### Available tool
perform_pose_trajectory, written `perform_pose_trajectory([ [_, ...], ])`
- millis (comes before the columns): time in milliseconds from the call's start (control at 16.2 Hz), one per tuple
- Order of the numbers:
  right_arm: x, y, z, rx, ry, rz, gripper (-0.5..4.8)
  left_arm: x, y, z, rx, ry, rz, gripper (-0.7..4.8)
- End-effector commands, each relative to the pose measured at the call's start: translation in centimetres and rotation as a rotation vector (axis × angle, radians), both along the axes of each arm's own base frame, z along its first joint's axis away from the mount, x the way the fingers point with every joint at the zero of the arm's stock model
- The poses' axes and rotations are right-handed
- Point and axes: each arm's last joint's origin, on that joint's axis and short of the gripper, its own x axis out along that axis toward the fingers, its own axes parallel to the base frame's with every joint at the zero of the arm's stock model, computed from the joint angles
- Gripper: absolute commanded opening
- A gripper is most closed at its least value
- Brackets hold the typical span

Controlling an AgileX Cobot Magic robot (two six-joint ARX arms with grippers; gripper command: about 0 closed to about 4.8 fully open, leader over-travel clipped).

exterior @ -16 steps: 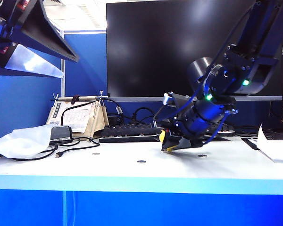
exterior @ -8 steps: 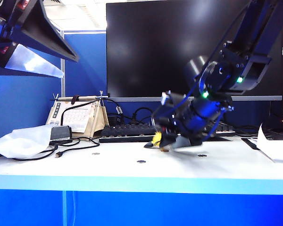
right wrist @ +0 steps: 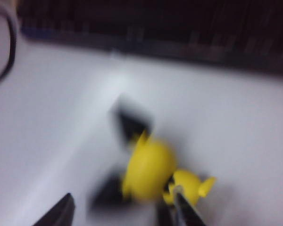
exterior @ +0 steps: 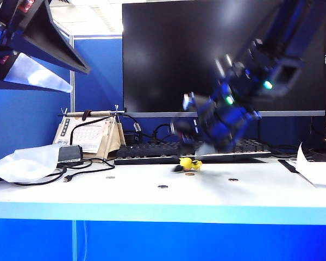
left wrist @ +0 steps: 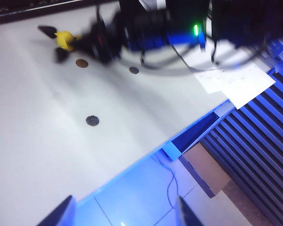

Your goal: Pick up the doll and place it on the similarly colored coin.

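Now your right tool (exterior: 193, 142), released, hangs above the doll (exterior: 188, 162), which lies on the worktop (exterior: 152, 198) just behind the golden-brown coin (exterior: 190, 174). Left tool (left wrist: 124, 212) hangs open, well apart. Next, check placement.

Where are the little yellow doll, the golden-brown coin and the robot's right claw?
doll (exterior: 188, 162), exterior view, its round head.
coin (left wrist: 81, 63), left wrist view, its flat face.
right gripper (exterior: 198, 145), exterior view, between its blurred fingertips.
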Motion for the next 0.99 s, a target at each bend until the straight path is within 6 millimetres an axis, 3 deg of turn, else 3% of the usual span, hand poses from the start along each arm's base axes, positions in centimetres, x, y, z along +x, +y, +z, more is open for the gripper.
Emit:
perform_pose_trajectory([
  [62,1.1,0.3,2.3,-0.063,-0.045,0.009,2.75,0.0,0.0,0.2,-0.005,-0.015,-0.008,2.77],
  [246,1.4,-0.1,2.5,-0.074,-0.047,0.004,2.75,0.1,-0.1,0.4,-0.013,-0.032,-0.009,2.77],
  [493,1.9,-1.1,0.6,-0.091,0.018,-0.012,2.74,0.1,-0.1,0.4,-0.016,-0.036,-0.008,2.77],
  [985,1.9,-1.0,-0.2,-0.079,0.058,0.022,2.74,0.1,-0.1,0.4,-0.018,-0.033,-0.007,2.77],
])
